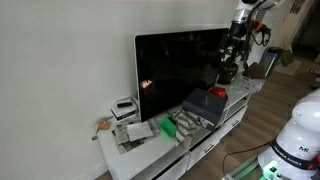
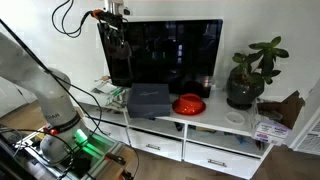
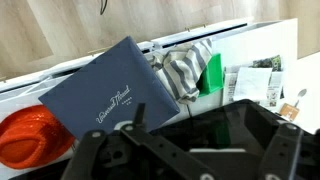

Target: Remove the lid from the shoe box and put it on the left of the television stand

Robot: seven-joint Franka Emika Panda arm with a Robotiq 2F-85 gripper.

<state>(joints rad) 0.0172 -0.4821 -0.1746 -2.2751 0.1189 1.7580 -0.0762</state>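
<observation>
The dark grey shoe box (image 1: 201,105) (image 2: 148,100) stands on the white television stand (image 1: 150,152) (image 2: 222,124) in front of the black TV. Its lid (image 3: 108,95), with pale script lettering on top, lies closed on the box. My gripper (image 2: 112,18) (image 1: 240,28) hangs high above the stand, level with the TV's top edge and well clear of the box. In the wrist view its dark fingers (image 3: 195,160) are spread wide at the bottom edge with nothing between them.
A red object (image 2: 188,103) (image 3: 30,135) lies beside the box. A potted plant (image 2: 247,75) stands at one end of the stand. A striped cloth (image 3: 185,68), a green item (image 3: 212,72), papers (image 3: 255,80) and a small white device (image 1: 124,105) crowd the other end.
</observation>
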